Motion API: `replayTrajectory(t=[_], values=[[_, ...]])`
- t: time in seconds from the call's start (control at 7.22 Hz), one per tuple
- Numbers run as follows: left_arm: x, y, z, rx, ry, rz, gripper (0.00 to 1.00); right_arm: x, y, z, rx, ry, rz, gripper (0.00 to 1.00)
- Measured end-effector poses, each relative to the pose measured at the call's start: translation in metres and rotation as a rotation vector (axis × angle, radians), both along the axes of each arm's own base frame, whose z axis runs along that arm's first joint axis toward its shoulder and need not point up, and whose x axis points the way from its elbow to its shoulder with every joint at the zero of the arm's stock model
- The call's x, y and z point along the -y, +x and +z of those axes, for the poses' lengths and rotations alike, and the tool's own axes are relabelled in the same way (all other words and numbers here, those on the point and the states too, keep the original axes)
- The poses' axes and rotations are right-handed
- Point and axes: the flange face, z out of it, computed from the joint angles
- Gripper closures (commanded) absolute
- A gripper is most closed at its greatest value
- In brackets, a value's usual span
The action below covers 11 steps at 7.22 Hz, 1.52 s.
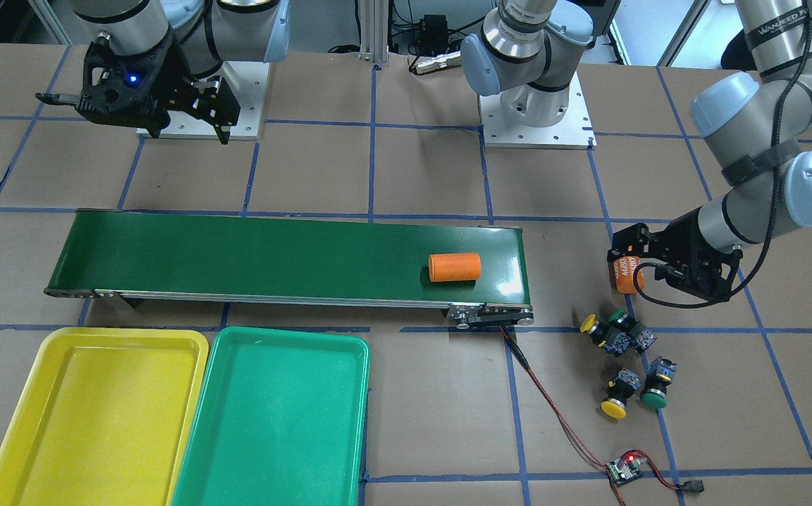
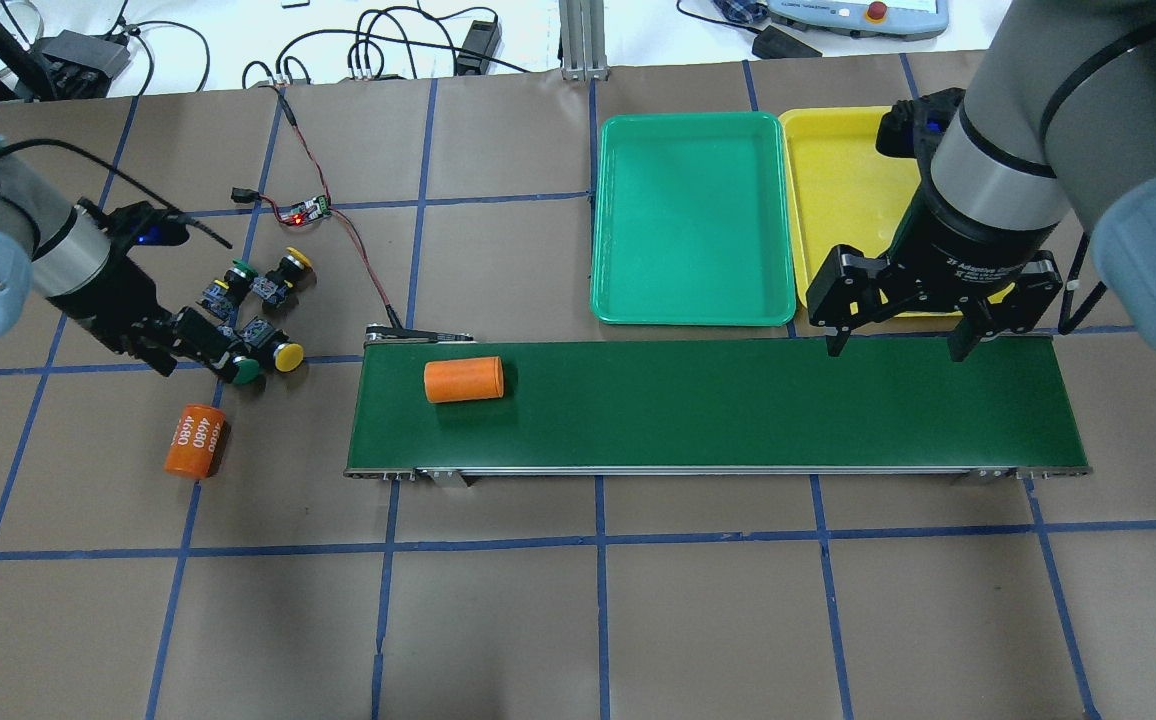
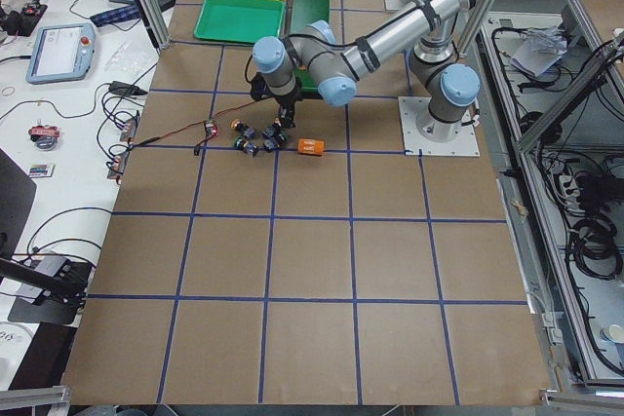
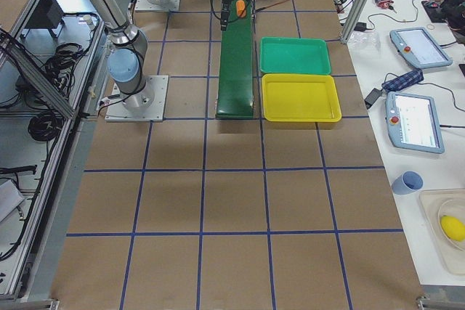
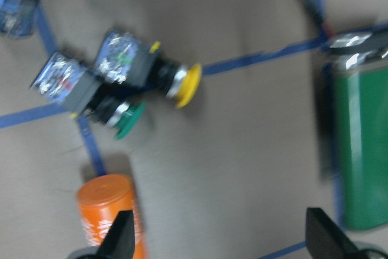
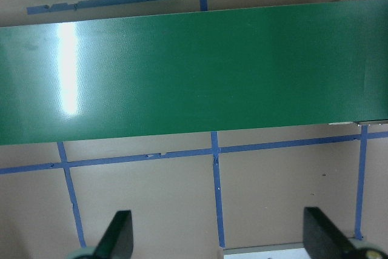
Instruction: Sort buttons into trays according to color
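Four buttons lie in two pairs at the belt's end. One yellow button point(image 2: 288, 357) and one green button point(image 2: 246, 370) lie nearest my left gripper point(image 2: 200, 348); a second yellow button point(image 2: 298, 260) and green button point(image 2: 242, 268) lie beyond. The left wrist view shows the near yellow cap point(image 5: 191, 85) and green cap point(image 5: 127, 119) ahead of the open, empty left gripper point(image 5: 221, 241). The green tray point(image 2: 693, 215) and yellow tray point(image 2: 838, 190) stand side by side, both bare inside. My right gripper point(image 2: 903, 335) hangs open over the belt's other end.
A long dark-green conveyor belt point(image 2: 738, 400) carries one orange cylinder point(image 2: 464, 380). Another orange cylinder marked 4680 point(image 2: 196, 441) lies on the table by the left gripper. A small circuit board point(image 2: 303, 210) with a red-black cable runs to the belt's end.
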Motion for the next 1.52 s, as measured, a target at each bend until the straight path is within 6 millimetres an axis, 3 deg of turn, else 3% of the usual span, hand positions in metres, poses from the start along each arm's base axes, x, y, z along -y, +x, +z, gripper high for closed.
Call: replayTrajectory(t=[0.14,0.28,0.69,0.97,1.38,1.52], values=[[-0.017,0.023,-0.017,0.003,-0.014,-0.008,0.00,0.000,0.000,0.000,0.000,-0.001,0.000,0.00],[-0.029,0.030,-0.030,0.019,-0.009,-0.010,0.00,0.000,0.000,0.001,0.001,-0.002,0.000,0.00],[-0.047,0.027,-0.067,0.066,-0.018,0.019,0.18,0.000,0.000,0.001,0.003,-0.004,-0.002,0.00],[-0.052,0.025,-0.077,0.089,-0.035,0.052,0.32,0.000,0.000,0.002,0.003,-0.005,-0.002,0.00],[-0.051,0.024,-0.082,0.096,-0.042,0.062,0.33,0.000,0.000,0.002,0.000,-0.004,-0.002,0.00],[-0.051,0.024,-0.082,0.096,-0.041,0.062,0.44,0.000,0.000,0.001,-0.001,-0.004,-0.001,0.00]])
